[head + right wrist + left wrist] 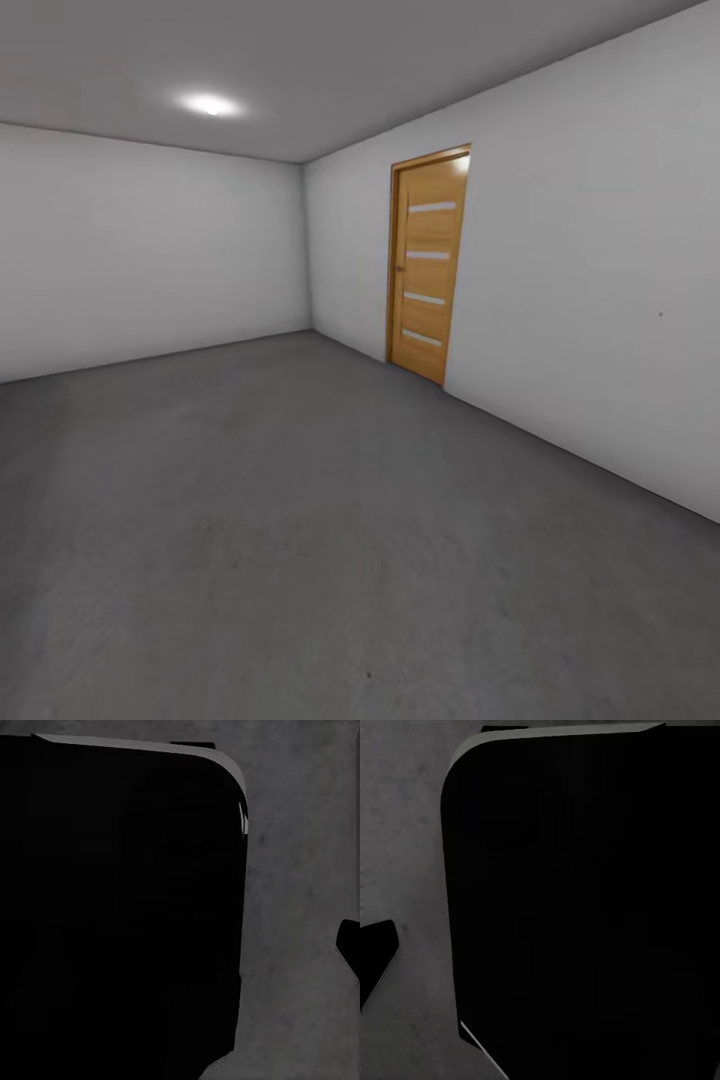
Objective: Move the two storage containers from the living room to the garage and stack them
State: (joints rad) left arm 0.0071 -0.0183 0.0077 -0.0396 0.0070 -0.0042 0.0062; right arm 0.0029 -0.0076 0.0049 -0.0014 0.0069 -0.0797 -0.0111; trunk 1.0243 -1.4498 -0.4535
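Floor (300, 560) is nearest you: dark grey speckled concrete filling the lower half of the head frame. Plain grey-white walls (150, 250) meet in a corner at upper centre, ceiling light (210, 103) upper left. Looks like you're in the garage.

A wood door (428, 265) with four pale slots stands shut in the right wall, right of centre.

Wrist views: each has a big black rounded body (585, 907) over most of the frame, likely the robot's own base or trunk, though I can't confirm that. Grey concrete shows along one edge. Same in the right wrist view, black mass (112, 907) with concrete beside it. There's a small dark tip at the frame edge in both, too little to identify.

Pincers: can't tell whether either is released or clenched, and nothing can be seen held.

Containers: I can't place them from these frames. So the bearing from pincer to bin, its long axis and the nearer arm can't be called here.

My read: you're in transit with the stack step not done. You'd likely need to turn the base or head until a bin shows before picking an arm.
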